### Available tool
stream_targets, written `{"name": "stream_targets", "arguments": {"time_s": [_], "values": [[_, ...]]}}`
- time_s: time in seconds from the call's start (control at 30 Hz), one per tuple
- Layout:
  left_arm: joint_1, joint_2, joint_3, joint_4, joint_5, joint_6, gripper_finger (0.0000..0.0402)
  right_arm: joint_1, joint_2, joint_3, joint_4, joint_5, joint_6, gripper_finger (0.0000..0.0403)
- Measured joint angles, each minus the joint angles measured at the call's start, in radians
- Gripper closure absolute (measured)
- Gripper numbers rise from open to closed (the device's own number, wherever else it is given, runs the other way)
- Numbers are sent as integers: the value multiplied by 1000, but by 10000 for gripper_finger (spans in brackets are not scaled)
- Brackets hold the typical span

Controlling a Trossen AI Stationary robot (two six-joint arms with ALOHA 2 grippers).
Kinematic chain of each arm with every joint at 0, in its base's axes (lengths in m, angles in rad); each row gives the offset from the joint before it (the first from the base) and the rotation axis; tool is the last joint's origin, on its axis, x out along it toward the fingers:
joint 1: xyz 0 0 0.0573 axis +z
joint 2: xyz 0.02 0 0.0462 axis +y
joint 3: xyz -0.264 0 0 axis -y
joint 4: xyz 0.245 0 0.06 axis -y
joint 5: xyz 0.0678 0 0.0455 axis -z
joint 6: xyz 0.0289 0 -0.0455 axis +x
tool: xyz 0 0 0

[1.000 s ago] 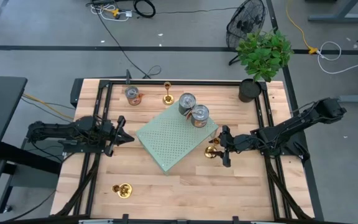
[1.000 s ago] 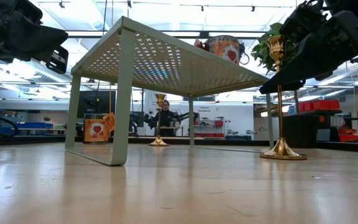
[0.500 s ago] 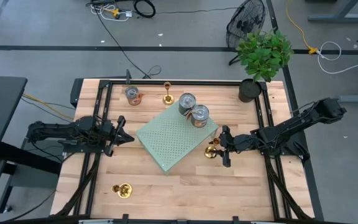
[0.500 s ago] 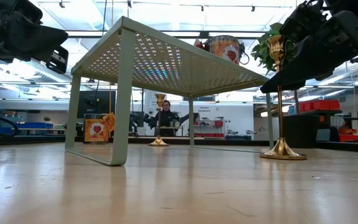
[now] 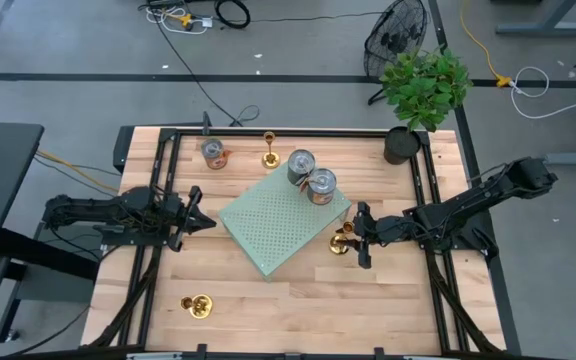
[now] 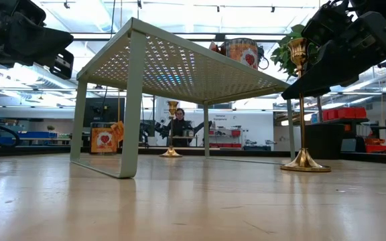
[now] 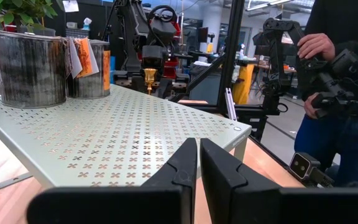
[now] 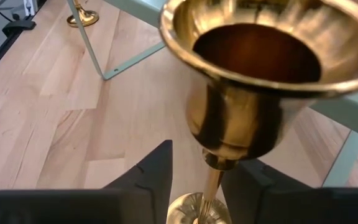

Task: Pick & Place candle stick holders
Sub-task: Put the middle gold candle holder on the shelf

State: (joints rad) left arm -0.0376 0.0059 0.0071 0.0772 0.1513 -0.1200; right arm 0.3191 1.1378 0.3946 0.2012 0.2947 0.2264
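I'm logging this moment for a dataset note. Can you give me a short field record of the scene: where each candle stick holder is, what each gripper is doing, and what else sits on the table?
holder near right arm: candle stick holder upright on table, beside green rack
right gripper: jaws either side of its stem; contact unclear
far holder: second holder upright at far edge
near holder: third holder upright near front-left
left gripper: jaws shut, empty, facing the rack
cans: two cans on rack, one can on table

Grey floor with cables, a fan; potted plant at table edge; bright ceiling lights.
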Motion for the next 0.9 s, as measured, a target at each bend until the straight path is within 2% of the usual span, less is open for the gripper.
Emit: {"name": "stream_targets", "arguments": {"time_s": [0.9], "values": [[0,0,0,0,0,0,376,0,0,0,0,0,0,326]]}}
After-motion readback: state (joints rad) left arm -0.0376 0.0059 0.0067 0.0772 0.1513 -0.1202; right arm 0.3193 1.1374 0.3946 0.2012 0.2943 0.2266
